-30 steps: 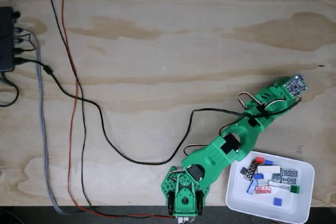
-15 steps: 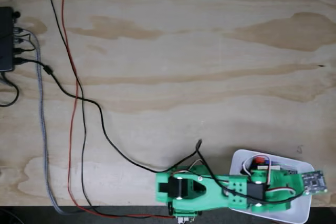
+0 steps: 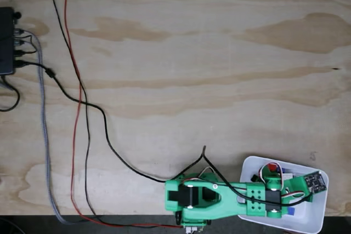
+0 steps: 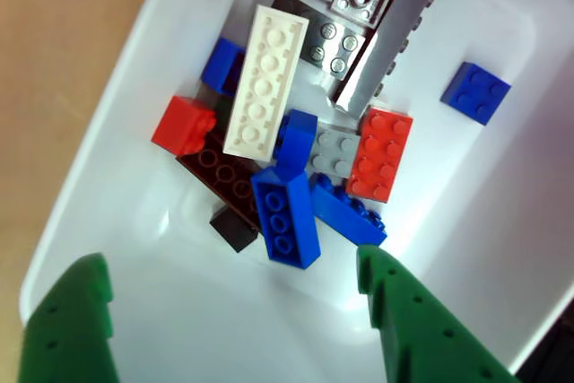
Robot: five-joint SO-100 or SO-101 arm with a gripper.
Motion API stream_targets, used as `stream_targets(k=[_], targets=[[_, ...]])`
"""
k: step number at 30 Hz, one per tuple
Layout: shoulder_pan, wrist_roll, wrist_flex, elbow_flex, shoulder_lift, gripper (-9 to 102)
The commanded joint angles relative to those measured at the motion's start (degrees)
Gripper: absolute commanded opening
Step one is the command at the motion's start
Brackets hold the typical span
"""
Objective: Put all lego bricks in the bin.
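Lego bricks (image 4: 285, 145), blue, red, white, grey and dark, lie piled inside the shallow white bin (image 4: 134, 69).

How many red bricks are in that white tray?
2 red bricks show in the other view: one left of the long white brick, one right of the grey brick. More may lie hidden under the pile in the bin.

One white bin (image 4: 108, 141) holds the lego bricks (image 4: 296, 150). Among those visible: five blue, two red, one long white, about four grey, one brown, one small black and one green at the top edge. On the tabletop (image 3: 181, 53), several cables (image 3: 82, 113) run.
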Motion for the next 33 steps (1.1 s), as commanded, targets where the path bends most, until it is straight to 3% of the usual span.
stream_targets(k=[1,3,5,9,11,16,21,23,27,33], targets=[[-5.2,4.6,-1.1,-3.3,-2.8,37],[-14.2,12.1,-6.3,-4.8,-3.8,37],[-26.3,19.5,-19.3,-3.8,-5.3,37],[-44.1,28.5,-45.1,3.6,-4.0,18],[-50.8,29.4,-42.9,5.1,1.9,0],[-62.7,25.8,-26.5,7.6,25.2,0],[-61.2,22.6,-7.7,11.7,49.0,0],[-59.9,20.1,-8.6,22.1,59.9,0],[-61.3,21.0,-23.9,43.8,69.1,0],[-55.7,24.4,-19.2,22.9,50.7,0]])
